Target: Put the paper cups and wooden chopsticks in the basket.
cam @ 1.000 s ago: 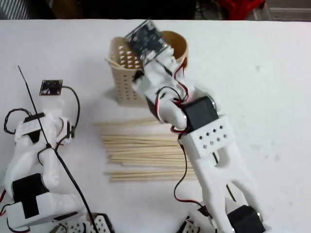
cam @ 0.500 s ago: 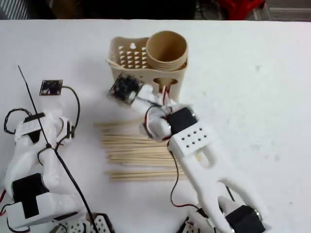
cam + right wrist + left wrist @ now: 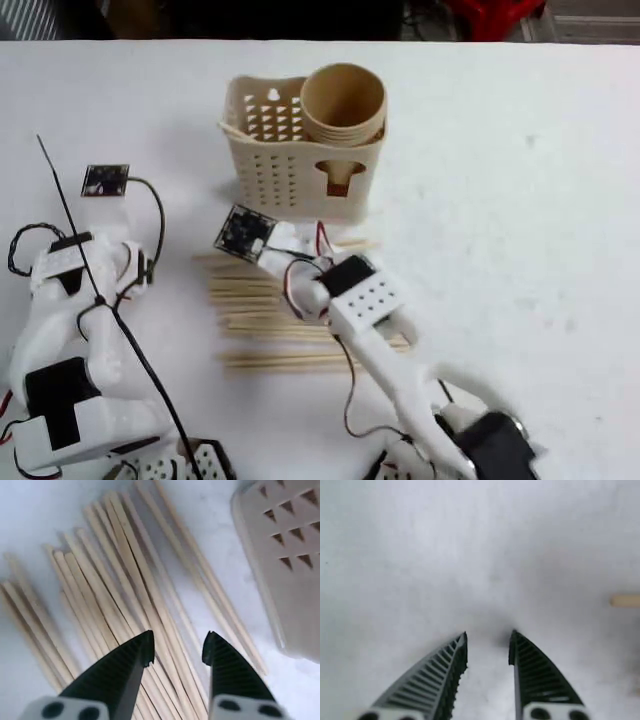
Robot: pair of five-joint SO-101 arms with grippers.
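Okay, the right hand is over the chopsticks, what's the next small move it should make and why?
Probably lower the right hand straight down onto the chopsticks and close on a few. Its jaws stand open right above the pile, which lies flat beside the basket, and the paper cups already sit in the basket, so the chopsticks are what is left.

The paper cups (image 3: 343, 100) are a brown nested stack, standing upright inside the basket (image 3: 268, 175) at one end (a bit of cup shows through the keyhole-shaped cutout in the wall). The basket's cream plastic with perforated walls, upright on the white surface (image 3: 520, 200). The wooden chopsticks (image 3: 255, 300) are pale and loose, lying flat in a rough pile near the basket's long wall, mostly parallel to it.
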